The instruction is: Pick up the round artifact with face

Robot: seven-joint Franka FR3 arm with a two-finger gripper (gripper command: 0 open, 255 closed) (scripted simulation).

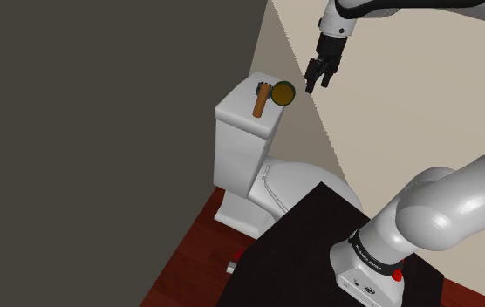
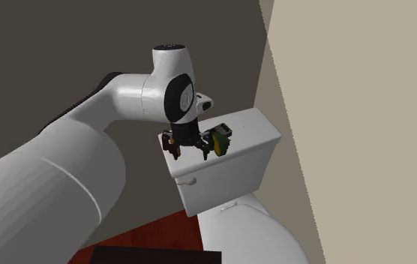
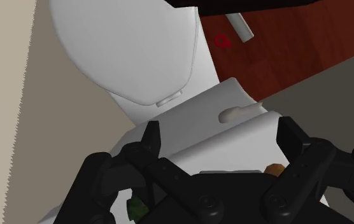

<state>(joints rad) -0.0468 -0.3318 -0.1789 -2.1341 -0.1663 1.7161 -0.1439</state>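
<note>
I'm hovering the pincer (image 1: 321, 77), spread and empty, in the shoulder view's upper middle, up-right of the round artifact (image 1: 282, 93) on the toilet tank (image 1: 236, 118). Descending off-centre, I'm risking knocking it off the edge.

The round yellow-brown disc with a dark-green rim (image 1: 282, 93) rests on the white toilet tank lid (image 1: 236, 106), just beside a brown cylinder (image 1: 260, 103).
</note>
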